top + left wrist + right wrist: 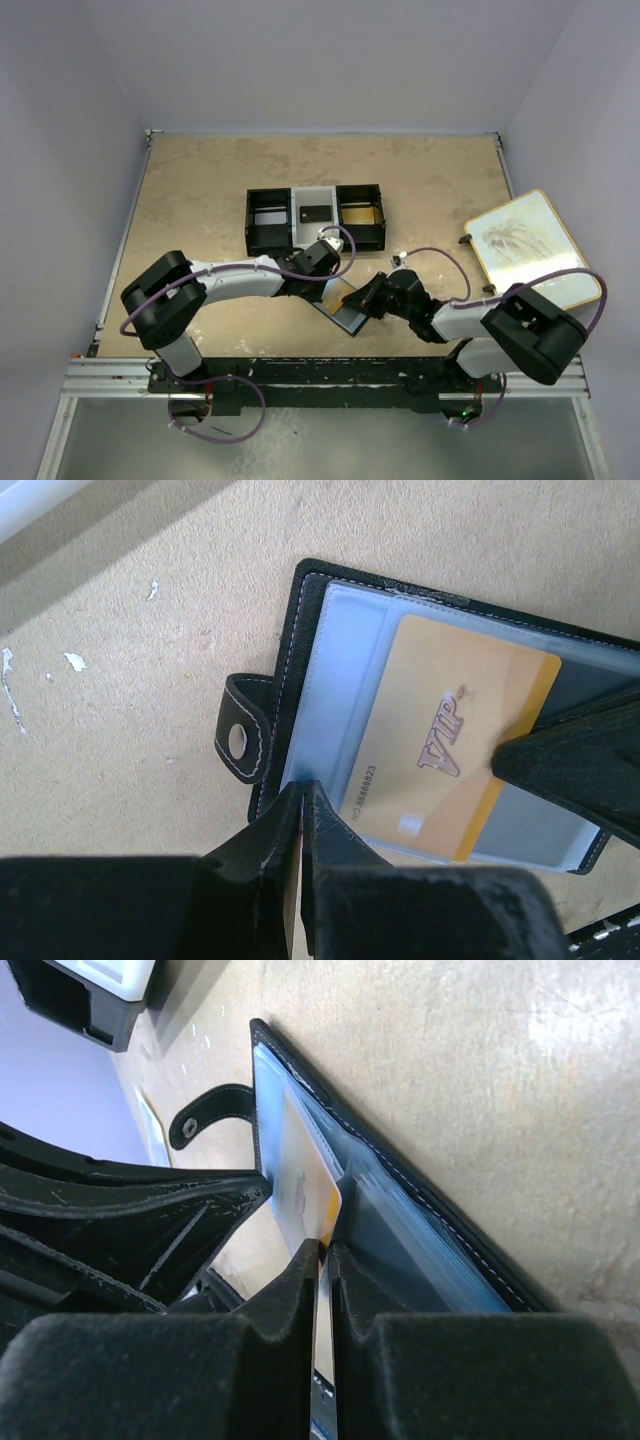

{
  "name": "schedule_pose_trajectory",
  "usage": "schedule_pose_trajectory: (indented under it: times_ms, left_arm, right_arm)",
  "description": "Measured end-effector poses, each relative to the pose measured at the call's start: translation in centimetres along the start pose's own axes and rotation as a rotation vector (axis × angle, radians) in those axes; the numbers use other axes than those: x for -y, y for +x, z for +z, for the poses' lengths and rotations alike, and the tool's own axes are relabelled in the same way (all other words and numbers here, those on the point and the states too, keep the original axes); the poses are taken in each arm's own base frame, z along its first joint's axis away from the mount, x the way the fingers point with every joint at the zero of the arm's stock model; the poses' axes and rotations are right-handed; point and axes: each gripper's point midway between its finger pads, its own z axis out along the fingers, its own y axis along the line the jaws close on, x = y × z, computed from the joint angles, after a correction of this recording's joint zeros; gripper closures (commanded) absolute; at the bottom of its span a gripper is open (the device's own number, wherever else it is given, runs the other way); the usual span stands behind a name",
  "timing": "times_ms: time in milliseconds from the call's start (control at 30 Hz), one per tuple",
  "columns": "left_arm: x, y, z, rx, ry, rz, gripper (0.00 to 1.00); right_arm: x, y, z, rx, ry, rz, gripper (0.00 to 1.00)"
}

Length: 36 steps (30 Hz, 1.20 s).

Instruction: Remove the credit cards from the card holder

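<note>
Card holder (pixel 345 690), card (pixel 450 730) in low pincers (pixel 302 795) (pixel 327 1248)

A tan, mottled table (pixel 200 200) fills the room's centre, enclosed by pale lavender walls. Toward its far side sits a three-compartment tray (pixel 268 246), black at both ends and white in the middle. At the right edge lies a wood-rimmed white board (pixel 520 245) bearing a faint brownish sketch.

1. Plain pale lilac-grey walls (pixel 330 60) closed in the workspace at the back and both sides.
2. The tabletop (pixel 200 190) was a mottled tan board with small white flecks (pixel 75 661), perhaps chipped spots.
3. An aluminium rail (pixel 105 372) ran along its near edge.
4. Light was soft and even.
</note>
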Motion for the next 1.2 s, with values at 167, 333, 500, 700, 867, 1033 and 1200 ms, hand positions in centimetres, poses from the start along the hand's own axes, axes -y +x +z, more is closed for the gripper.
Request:
schedule_pose_trajectory:
  times_ms: [167,333,500,700,867,1033,1200]
  left_arm:
    - [-0.1,0.0,0.0,0.002,-0.005,-0.001,1.00]
    - [-0.1,0.0,0.0,0.005,-0.004,-0.003,1.00]
    - [-0.2,0.0,-0.1,0.002,-0.006,-0.002,0.97]
    - [-0.5,-0.1,-0.9,0.010,-0.016,-0.002,0.85]
    - [0.0,-2.2,-2.5,0.071,0.000,-0.015,0.81]
    - [0.9,-3.8,-3.5,0.126,0.038,-0.040,0.80]
    - [1.4,-3.6,-2.4,0.109,0.054,-0.037,0.81]
  right_arm:
    - [0.5,-0.2,-0.6,0.005,0.003,0.003,0.90]
    - [0.9,-0.4,-1.0,0.013,0.010,-0.002,0.87]
    - [0.7,-0.5,-1.0,0.012,0.001,-0.007,0.79]
    - [0.4,0.0,-0.5,-0.019,-0.015,-0.010,0.78]
    - [0.2,0.2,0.0,-0.032,-0.033,-0.008,0.77]
    - [0.0,0.2,0.2,-0.038,-0.047,-0.007,0.76]
    - [0.0,0.4,0.5,-0.048,-0.054,-0.002,0.76]
